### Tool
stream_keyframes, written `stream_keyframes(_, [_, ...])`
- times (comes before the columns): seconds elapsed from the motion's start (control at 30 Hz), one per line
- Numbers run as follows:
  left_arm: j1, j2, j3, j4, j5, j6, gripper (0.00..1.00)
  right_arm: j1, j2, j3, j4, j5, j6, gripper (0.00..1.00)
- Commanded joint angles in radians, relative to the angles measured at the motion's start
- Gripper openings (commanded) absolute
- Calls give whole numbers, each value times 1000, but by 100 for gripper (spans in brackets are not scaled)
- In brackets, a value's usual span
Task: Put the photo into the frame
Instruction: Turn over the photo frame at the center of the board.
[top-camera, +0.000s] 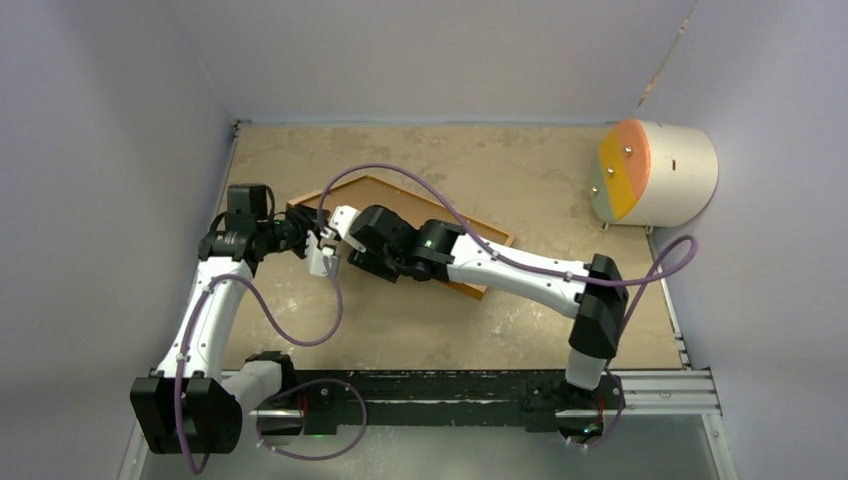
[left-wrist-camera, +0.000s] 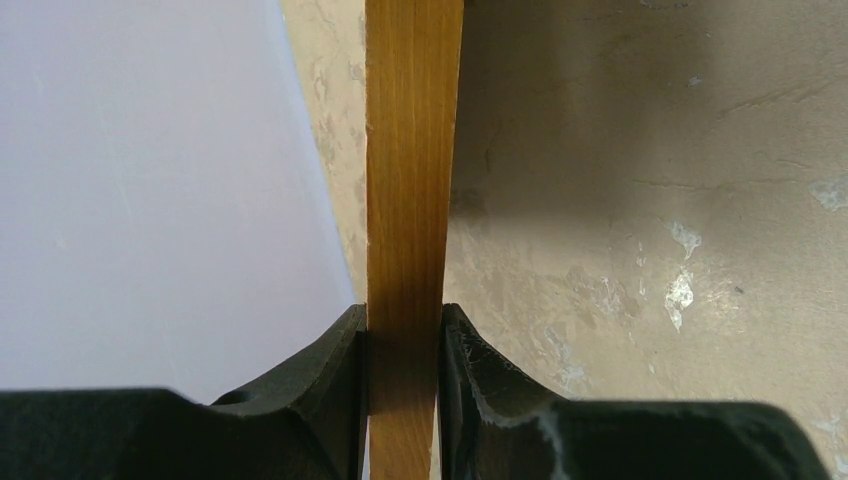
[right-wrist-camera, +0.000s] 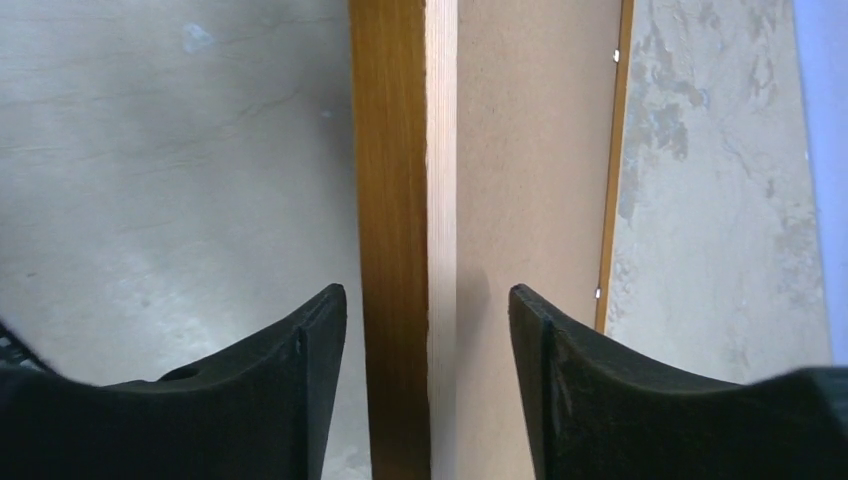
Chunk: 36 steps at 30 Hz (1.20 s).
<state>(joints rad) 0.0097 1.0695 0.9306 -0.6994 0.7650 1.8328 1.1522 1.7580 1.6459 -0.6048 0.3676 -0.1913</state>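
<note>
The orange-brown wooden frame (top-camera: 395, 190) is held slanted above the table, with a plain brown backing board (top-camera: 358, 196) inside it. My left gripper (top-camera: 303, 233) is shut on the frame's left rail; in the left wrist view both fingers press the wooden rail (left-wrist-camera: 413, 150) and the gripper (left-wrist-camera: 403, 320) holds it. My right gripper (top-camera: 331, 238) is open just beside it. In the right wrist view the gripper (right-wrist-camera: 428, 300) straddles the frame rail (right-wrist-camera: 390, 150) and the edge of the backing board (right-wrist-camera: 530, 150) without touching them. The photo is not in view.
A white cylinder with an orange, yellow and green face (top-camera: 655, 172) stands at the far right corner. The left wall (top-camera: 100, 200) is close to the left arm. Purple cables (top-camera: 400, 167) loop over the frame. A metal rail (top-camera: 660, 385) runs along the near edge.
</note>
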Motion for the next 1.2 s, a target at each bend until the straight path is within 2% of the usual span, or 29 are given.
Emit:
stream_keyframes(0.0, [-2,-6,57,42,65,-52,14,14,55,59,-18,124,-61,60])
stream_keyframes(0.1, [-2,-8,59,44,65,-55,14,20,78,67,-2,186,-74,52])
stream_keyframes(0.2, [-2,-14,56,46,69,-50,14,21,86,84,17,224,-81,35])
stream_keyframes(0.23, [-2,-19,54,57,71,-59,18,21,85,92,22,227,-79,29])
stream_keyframes(0.3, [-2,-30,45,101,81,-110,33,21,70,103,49,234,-80,20])
stream_keyframes(0.33, [-2,-39,40,130,83,-141,47,21,64,109,60,240,-81,16])
stream_keyframes(0.37, [-2,-47,37,162,85,-183,68,21,60,118,69,244,-81,14])
stream_keyframes(0.43, [-2,-64,34,207,83,-244,81,21,50,144,82,248,-84,11])
stream_keyframes(0.5, [-2,-81,34,271,78,-339,84,20,51,180,65,228,-74,9])
stream_keyframes(0.57, [17,-104,26,404,76,-562,86,18,67,236,38,215,-45,9])
stream_keyframes(0.73, [178,-128,13,661,139,-940,89,-16,189,526,-106,150,46,8])
stream_keyframes(0.8, [229,-119,35,684,144,-1041,90,-42,241,657,-166,123,75,8])
stream_keyframes(0.9, [307,-75,71,778,168,-1200,91,-144,275,788,-217,-7,160,10])
stream_keyframes(1.0, [349,18,150,738,202,-1327,92,-291,265,821,-221,-235,345,9])
stream_keyframes(1.17, [350,190,302,507,228,-1411,93,-541,185,629,-101,-579,553,7])
